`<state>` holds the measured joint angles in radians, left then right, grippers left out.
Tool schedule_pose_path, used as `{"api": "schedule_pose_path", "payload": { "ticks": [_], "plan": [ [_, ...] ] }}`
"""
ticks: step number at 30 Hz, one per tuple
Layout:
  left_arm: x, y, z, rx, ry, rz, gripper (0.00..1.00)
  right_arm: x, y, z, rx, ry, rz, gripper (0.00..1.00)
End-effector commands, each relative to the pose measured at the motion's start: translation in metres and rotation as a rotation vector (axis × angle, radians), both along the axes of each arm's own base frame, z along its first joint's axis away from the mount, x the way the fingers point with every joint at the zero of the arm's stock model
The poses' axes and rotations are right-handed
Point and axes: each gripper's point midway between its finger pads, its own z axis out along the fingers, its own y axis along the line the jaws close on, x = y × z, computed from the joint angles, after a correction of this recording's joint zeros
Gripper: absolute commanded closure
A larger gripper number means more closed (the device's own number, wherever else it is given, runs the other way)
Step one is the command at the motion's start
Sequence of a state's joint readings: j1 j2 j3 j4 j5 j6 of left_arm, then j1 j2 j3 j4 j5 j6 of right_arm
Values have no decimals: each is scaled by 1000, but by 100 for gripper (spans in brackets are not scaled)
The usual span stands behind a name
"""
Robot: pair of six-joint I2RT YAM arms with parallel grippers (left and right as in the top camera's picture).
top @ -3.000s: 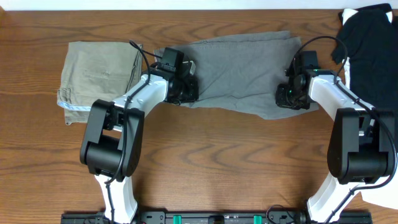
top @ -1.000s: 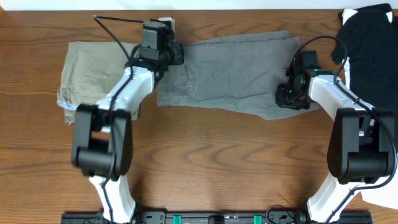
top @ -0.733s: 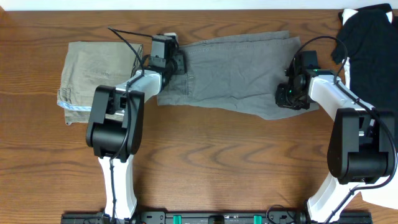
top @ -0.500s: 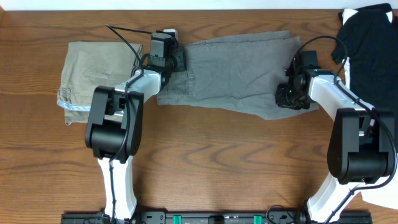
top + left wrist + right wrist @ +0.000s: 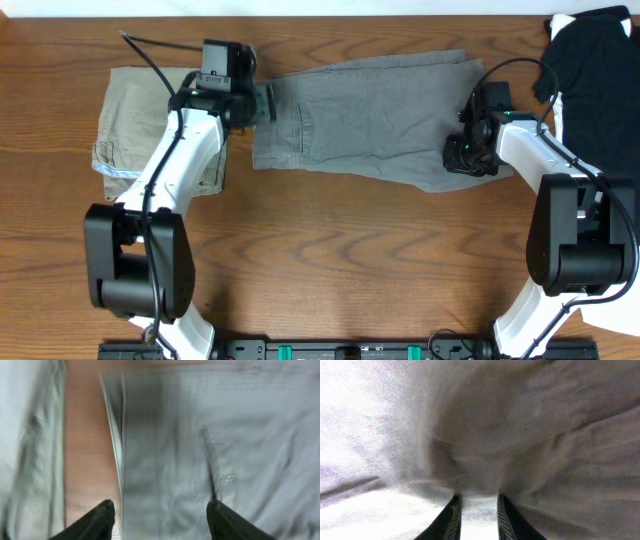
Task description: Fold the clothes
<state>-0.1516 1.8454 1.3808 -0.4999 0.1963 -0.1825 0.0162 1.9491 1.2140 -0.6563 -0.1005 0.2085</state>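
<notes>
Here the grey garment (image 5: 370,115) lies spread flat on the far middle of the table (image 5: 330,260), between the two arms. Our left gripper (image 5: 160,512) hangs with its jaws wide apart over the left edge and holds nothing. Our right gripper (image 5: 477,515) is narrow and rests part open on the cloth at the lower right edge. The cloth looks light, soft and limp, so we judge it best to take it at the seamed corners.
</notes>
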Motion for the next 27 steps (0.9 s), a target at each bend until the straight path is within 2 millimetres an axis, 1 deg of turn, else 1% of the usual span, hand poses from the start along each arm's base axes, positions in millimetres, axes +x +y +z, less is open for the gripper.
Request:
{"api": "schedule_pose_path", "payload": {
  "ticks": [1, 5, 9, 17, 20, 22, 23, 25, 27],
  "plan": [
    [-11, -2, -28, -1, 92, -16, 37, -12, -8, -13, -40, 46, -16, 77],
    [-13, -2, -44, 5, 130, -15, 34, -12, -8, -13, -39, 47, -16, 78],
    [-13, 8, -63, 55, 163, 18, 33, -13, -8, -13, -39, 51, -16, 78],
    [-15, 7, -113, 59, 245, 30, 32, -13, -5, -13, -23, 50, -13, 79],
    [-17, 7, -124, 62, 265, 30, 32, -13, -5, -13, -21, 50, -13, 79],
    [-18, 7, -126, 63, 270, 30, 32, -13, -5, -13, -21, 50, -13, 79],
    [-18, 7, -126, 64, 272, 30, 34, -13, -5, -13, -21, 50, -13, 79],
    [-19, 7, -126, 59, 273, 28, 44, -13, -5, -13, -21, 50, -13, 79],
    [-20, 6, -126, 58, 277, 27, 48, -13, -5, -13, -21, 50, -13, 80]
  ]
}}
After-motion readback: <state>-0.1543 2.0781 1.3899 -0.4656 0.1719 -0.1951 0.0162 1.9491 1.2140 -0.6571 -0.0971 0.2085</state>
